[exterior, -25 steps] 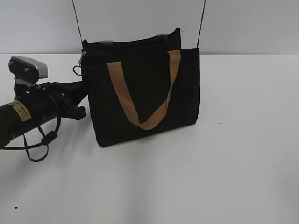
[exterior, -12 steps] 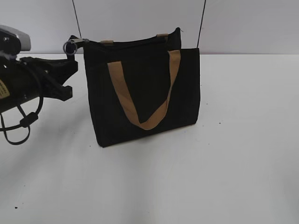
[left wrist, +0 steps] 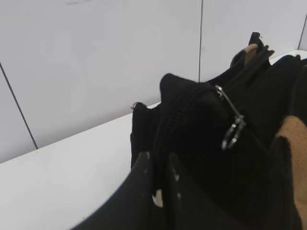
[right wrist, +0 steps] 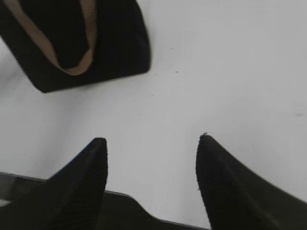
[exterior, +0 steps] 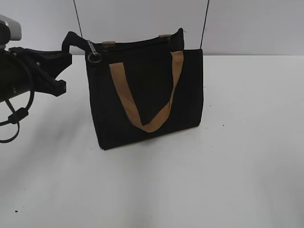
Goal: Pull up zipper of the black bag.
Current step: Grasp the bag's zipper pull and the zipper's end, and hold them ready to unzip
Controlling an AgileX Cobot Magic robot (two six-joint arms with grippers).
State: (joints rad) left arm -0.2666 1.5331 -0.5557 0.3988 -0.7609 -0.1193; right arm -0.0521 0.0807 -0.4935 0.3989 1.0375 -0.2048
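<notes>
Black bag [exterior: 147, 95]: boxy black fabric tote, standing upright on the white table [exterior: 228, 180], a pale wall behind it. The landmark for every entry below.

Front handle [exterior: 145, 95]: tan webbing loop, hanging in a U down the bag's front face. The ends of a second tan handle [exterior: 165, 36] show at the bag's back top edge.

Wall seams [exterior: 205, 21]: thin, black, two lines rising behind the bag's top corners out of the top of the exterior view.

Zipper [left wrist: 184, 103]: black toothed line along the bag's top edge, curving over the raised black end of the bag at its left end.

Pull tab [exterior: 93, 56]: small, silvery, with a ring at its lower end; hangs down at the bag's upper left corner. In the left wrist view the pull tab [left wrist: 232, 132] dangles free against the black fabric.

Left gripper [left wrist: 158, 165]: at the bag's left end, level with its top edge. Fingers nearly together, a narrow gap between them, black fabric of the bag's end lying right at the tips; I cannot tell whether it is pinched. Not on the pull tab.

Left arm [exterior: 28, 76]: black, with looping cable, left of the bag.

Right gripper [right wrist: 151, 148]: above bare table, well apart from the bag, fingers spread wide and holding nothing; the bag's lower corner [right wrist: 96, 52] lies beyond it.
</notes>
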